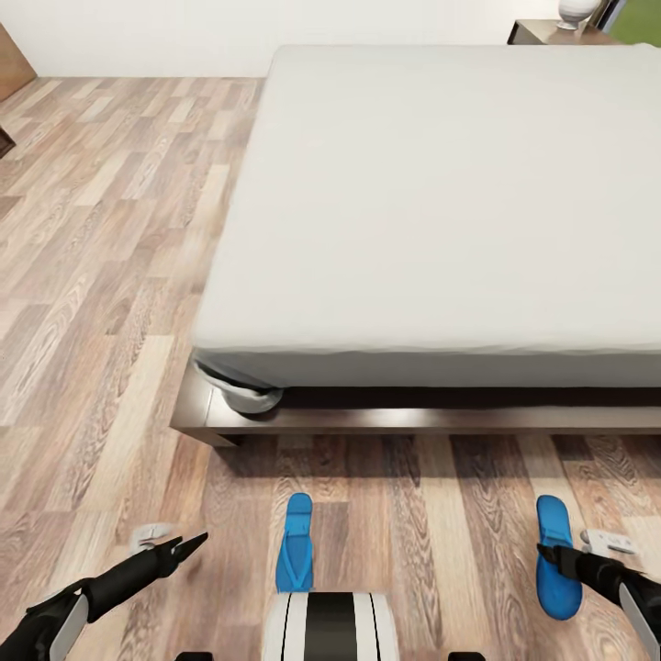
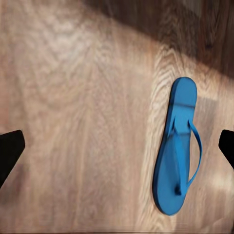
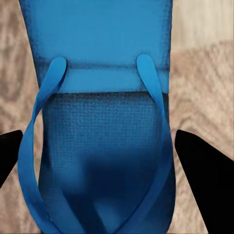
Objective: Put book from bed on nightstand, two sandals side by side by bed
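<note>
Up off the floor [image 1: 110, 275], my right gripper [image 1: 562, 554] holds the right-hand sandal [image 1: 557, 558]; in the right wrist view its two dark fingertips [image 3: 202, 170] are closed against the sides of that sandal [image 3: 100, 126], gripping it between them, the sole's long axis running straight through the gap; I judge the next move to be a plain carry toward the other sandal. My left gripper [image 1: 179, 549] is parted and holds nothing; its fingertips [image 2: 9, 148] sit at the two edges of the left wrist view, bare planks between them, and the other sandal [image 2: 176, 146] lies off toward one finger, not centred. From the head view that second sandal [image 1: 295, 543] lies between my two arms, just in front of my trunk [image 1: 330, 626], nearer the left gripper but apart from it.

Counting: two blue sandals, the left one flat on the planks, the right one held up in my right gripper, both lengthwise toward the bed [image 1: 441, 202], parallel but well apart, so not yet side by side; the right arm already has its sandal. Beyond them runs the dark frame edge, then the off-white mattress, with no book anywhere on the part I can see; farthest off, one nightstand [image 1: 542, 32] at the far right corner carries one lamp base [image 1: 576, 11].
</note>
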### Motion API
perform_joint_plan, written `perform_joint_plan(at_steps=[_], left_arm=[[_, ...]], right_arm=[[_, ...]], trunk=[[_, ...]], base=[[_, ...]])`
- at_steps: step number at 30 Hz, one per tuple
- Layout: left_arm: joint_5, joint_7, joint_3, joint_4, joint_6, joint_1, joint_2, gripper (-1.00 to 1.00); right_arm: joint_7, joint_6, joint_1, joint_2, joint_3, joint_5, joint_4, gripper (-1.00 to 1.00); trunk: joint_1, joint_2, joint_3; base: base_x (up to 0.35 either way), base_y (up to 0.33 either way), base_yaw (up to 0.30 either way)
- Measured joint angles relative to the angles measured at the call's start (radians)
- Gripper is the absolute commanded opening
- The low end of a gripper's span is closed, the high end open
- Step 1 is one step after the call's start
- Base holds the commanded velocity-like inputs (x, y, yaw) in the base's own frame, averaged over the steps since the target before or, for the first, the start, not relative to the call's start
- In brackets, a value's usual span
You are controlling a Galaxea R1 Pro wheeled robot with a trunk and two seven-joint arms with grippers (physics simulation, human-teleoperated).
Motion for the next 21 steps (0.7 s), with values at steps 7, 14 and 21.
perform_joint_plan(at_steps=[7,14,21], left_arm=[[0.000,0.000,0.000,0.000,0.000,0.000,-0.001,1.00],[-0.002,0.001,-0.001,0.000,0.000,0.000,-0.002,1.00],[-0.002,0.002,-0.003,0.000,0.000,0.000,-0.003,1.00]], right_arm=[[-0.003,-0.041,0.000,0.018,0.000,0.003,0.002,-1.00],[-0.007,-0.105,0.000,0.050,0.002,0.092,0.012,-1.00],[-0.009,-0.109,0.000,0.063,0.002,0.104,0.012,-1.00]], trunk=[[0.000,0.000,0.000],[0.000,0.000,0.000],[0.000,0.000,0.000]], base=[[0.000,0.291,0.000],[0.000,0.291,0.000],[0.000,0.291,0.000]])
